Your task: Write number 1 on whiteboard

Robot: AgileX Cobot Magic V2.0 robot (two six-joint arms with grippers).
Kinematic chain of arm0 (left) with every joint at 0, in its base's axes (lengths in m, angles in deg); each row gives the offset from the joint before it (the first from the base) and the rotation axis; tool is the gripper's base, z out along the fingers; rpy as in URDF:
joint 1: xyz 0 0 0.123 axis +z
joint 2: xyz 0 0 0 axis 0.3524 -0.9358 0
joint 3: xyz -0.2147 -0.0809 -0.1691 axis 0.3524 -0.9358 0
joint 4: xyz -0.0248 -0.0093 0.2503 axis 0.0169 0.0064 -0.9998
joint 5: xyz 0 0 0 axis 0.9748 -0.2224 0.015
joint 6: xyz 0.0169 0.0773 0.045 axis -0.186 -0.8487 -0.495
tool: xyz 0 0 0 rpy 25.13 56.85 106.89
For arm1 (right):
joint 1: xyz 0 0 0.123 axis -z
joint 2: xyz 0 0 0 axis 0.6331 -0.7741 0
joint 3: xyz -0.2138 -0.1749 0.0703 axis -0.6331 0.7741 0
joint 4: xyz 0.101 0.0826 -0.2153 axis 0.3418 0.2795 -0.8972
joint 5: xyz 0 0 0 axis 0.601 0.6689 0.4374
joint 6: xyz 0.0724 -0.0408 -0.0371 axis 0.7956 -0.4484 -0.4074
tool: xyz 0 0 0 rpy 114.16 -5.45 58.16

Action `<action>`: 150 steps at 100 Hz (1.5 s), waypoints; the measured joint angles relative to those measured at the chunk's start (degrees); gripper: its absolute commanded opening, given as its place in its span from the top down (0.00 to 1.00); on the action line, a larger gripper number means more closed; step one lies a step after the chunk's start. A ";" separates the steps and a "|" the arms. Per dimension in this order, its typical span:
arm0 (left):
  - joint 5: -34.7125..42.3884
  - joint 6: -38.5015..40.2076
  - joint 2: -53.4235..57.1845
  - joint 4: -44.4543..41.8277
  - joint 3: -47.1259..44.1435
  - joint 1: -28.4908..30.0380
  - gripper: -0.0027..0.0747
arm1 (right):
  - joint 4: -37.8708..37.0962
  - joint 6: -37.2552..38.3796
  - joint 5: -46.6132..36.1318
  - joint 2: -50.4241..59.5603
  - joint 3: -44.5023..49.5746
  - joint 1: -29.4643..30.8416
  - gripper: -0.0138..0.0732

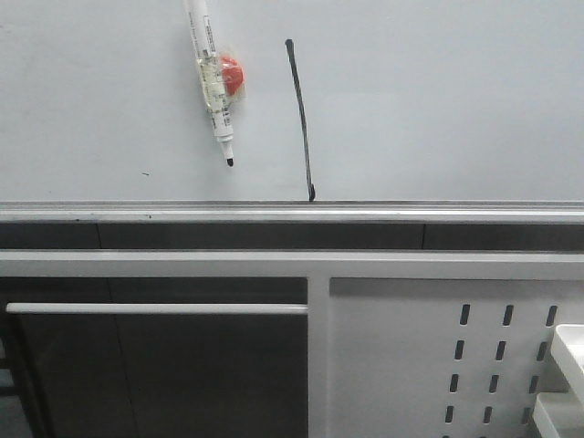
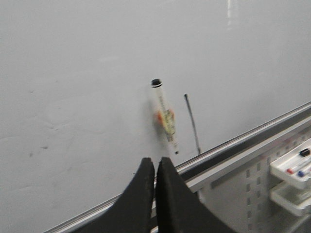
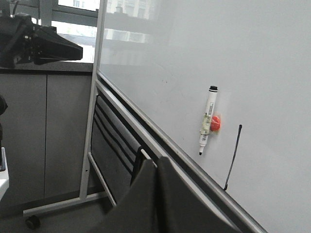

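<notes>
The number 1 is a thin black, slightly curved stroke on the whiteboard, reaching down to the silver bottom rail. A white-barrelled marker pen sticks to the board left of the stroke, tip down, with a red-orange blob behind it. The left wrist view shows the pen and the stroke beyond my left gripper, which is shut and empty, away from the board. My right gripper is shut and empty, below the rail; the pen and stroke lie beyond it.
A white perforated panel with slots stands under the rail at the right, with white trays holding spare markers. A small dark speck marks the board at the left. A dark cabinet stands past the board's edge.
</notes>
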 measured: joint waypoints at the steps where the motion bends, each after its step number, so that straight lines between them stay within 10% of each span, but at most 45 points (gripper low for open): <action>1: 0.17 -0.45 0.24 0.02 -0.54 0.80 0.99 | 0.00 0.00 0.00 0.00 0.00 0.00 0.90; 48: 7.58 -7.24 4.41 9.25 -17.18 28.96 0.99 | 0.00 0.00 0.13 0.00 0.00 0.00 0.90; 88: 1.01 7.71 4.41 4.20 -17.29 29.38 0.99 | 0.00 -0.11 0.21 0.00 0.00 0.00 0.90; 150: -2.51 9.31 4.41 4.42 -17.29 29.38 0.99 | 0.00 -0.11 0.21 0.00 0.00 0.00 0.90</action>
